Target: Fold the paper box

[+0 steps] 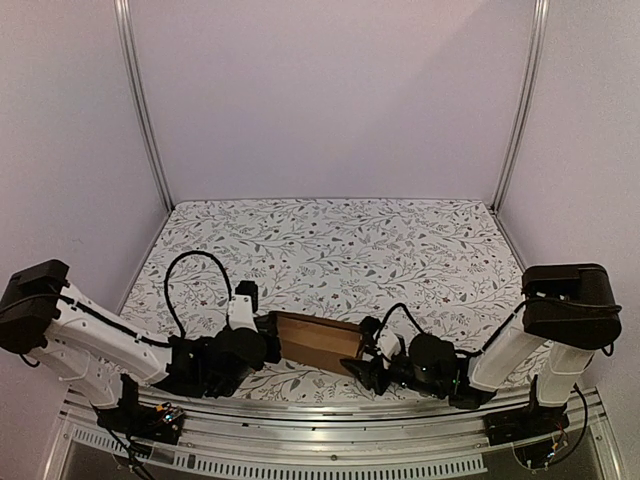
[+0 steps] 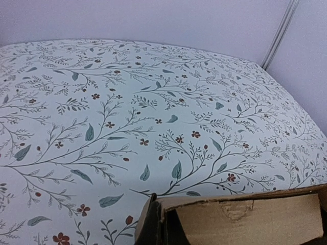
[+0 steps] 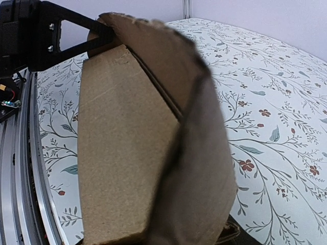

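Note:
The paper box (image 1: 318, 340) is a slim brown cardboard box lying lengthwise near the table's front edge, between both arms. My left gripper (image 1: 268, 335) is shut on its left end. In the left wrist view its dark fingers (image 2: 153, 224) pinch a cardboard flap of the box (image 2: 250, 219). My right gripper (image 1: 365, 362) holds the right end. In the right wrist view the box (image 3: 122, 153) fills the frame, with a blurred flap (image 3: 199, 168) standing in front. Only a bit of one finger (image 3: 231, 234) shows. The left gripper's fingers (image 3: 76, 35) show at the far end.
A floral tablecloth (image 1: 330, 240) covers the table. An aluminium rail (image 1: 330, 410) runs along the front edge under the arms. Metal frame posts (image 1: 140, 100) (image 1: 520, 100) and plain walls close in the back and sides.

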